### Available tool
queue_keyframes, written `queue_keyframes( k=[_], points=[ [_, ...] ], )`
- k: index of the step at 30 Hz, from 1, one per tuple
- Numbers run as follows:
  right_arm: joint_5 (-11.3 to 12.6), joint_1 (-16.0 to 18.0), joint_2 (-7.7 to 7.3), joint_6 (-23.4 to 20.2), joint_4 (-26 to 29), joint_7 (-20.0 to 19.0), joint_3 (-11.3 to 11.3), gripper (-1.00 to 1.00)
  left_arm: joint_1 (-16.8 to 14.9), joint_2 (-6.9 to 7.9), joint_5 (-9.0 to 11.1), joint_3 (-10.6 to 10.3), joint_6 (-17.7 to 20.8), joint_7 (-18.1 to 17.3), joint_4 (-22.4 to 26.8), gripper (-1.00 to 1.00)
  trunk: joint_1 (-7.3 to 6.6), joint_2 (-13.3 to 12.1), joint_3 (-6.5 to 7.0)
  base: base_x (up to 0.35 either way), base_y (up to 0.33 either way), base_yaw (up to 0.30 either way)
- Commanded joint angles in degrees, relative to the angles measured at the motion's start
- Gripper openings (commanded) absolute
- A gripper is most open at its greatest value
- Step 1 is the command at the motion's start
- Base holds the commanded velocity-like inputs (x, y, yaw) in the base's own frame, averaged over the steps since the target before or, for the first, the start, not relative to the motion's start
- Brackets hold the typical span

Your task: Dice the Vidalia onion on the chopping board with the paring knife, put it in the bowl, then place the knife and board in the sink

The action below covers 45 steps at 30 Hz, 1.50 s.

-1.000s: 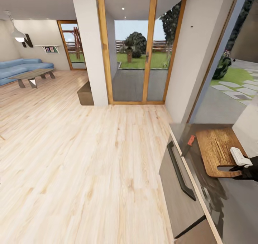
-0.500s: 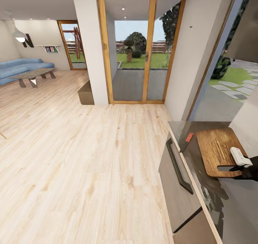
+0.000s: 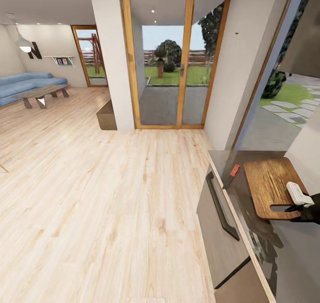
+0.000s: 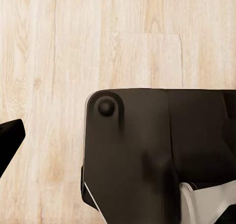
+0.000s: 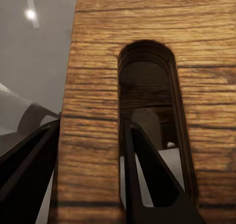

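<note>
Nothing is seen shifted since before: the grained wooden chopping board [image 3: 272,185] is still pinched through its handle slot by the right gripper [image 3: 297,205]; the left gripper is open and empty.

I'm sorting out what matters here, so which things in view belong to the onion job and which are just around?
For the job: chopping board, paring knife, countertop, right gripper straddling the board's handle end.
Just around: blue sofa, coffee table, glass door.

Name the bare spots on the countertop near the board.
A bare strip of countertop runs between the paring knife and the chopping board. Another lies nearer the robot, below the board. It is crowded at the board's handle slot, where the right gripper grips.
</note>
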State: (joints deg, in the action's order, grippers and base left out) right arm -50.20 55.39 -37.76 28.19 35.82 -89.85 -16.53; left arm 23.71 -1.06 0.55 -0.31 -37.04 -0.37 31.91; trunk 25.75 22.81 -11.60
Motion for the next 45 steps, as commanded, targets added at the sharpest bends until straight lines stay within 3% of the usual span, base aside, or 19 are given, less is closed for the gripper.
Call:
queue_keyframes(
  k=[1,12,22,25,26,27,29,34,40,45],
  points=[
    [-0.3,0.1,0.02,0.4,0.0,-0.2,-0.3,-1.0,0.0,0.0,0.1,0.0,-0.1,0.0,0.1,1.0,0.04,0.1,-0.1,0.0,0.0,0.0],
    [-0.3,0.1,-0.11,0.5,-0.9,-0.2,-0.1,-1.0,0.0,0.0,0.1,0.0,-0.1,-0.1,0.1,1.0,0.04,0.1,-0.1,0.0,0.0,0.0],
    [-0.1,0.1,-0.12,1.0,-7.3,-0.2,-0.2,-1.0,0.0,0.0,0.1,0.0,-0.1,-0.1,0.1,1.0,0.04,0.1,-0.1,0.0,0.0,0.0],
    [2.9,0.1,-0.12,1.1,-8.8,-0.2,-0.2,-1.0,0.0,0.0,0.1,0.0,0.0,-0.1,0.1,1.0,0.04,0.1,-0.1,0.0,0.0,0.0],
    [5.9,0.1,-0.12,1.1,-9.9,-0.2,-0.3,-1.0,0.0,0.0,0.1,0.0,0.0,-0.1,0.1,1.0,0.04,0.1,-0.1,0.0,0.0,0.0],
    [7.0,0.1,-0.12,1.1,-10.2,-0.2,-0.3,-1.0,0.0,0.0,0.1,0.0,0.0,-0.1,0.1,1.0,0.04,0.1,-0.1,0.0,0.0,0.0],
    [11.8,0.1,-0.12,1.0,-11.0,-0.2,-0.2,-1.0,0.0,0.0,0.1,0.0,0.0,-0.1,0.1,1.0,0.04,0.1,-0.1,0.0,0.0,0.0],
    [13.6,0.1,-0.09,1.0,-11.3,-0.2,0.1,-1.0,0.0,0.0,0.1,0.0,0.0,-0.1,0.1,1.0,0.04,0.1,-0.1,0.0,0.0,0.0],
    [13.0,0.1,-0.12,1.3,-11.2,-0.2,0.3,-1.0,0.0,-0.04,0.1,0.0,0.0,-0.1,0.0,1.0,0.04,0.1,-0.1,0.0,0.0,0.0],
    [8.0,0.1,-0.05,4.1,-10.7,-0.2,0.4,-1.0,0.0,-0.24,0.1,0.0,0.0,-0.1,0.0,1.0,0.04,0.1,-0.1,-0.028,0.0,0.0]
  ],
)
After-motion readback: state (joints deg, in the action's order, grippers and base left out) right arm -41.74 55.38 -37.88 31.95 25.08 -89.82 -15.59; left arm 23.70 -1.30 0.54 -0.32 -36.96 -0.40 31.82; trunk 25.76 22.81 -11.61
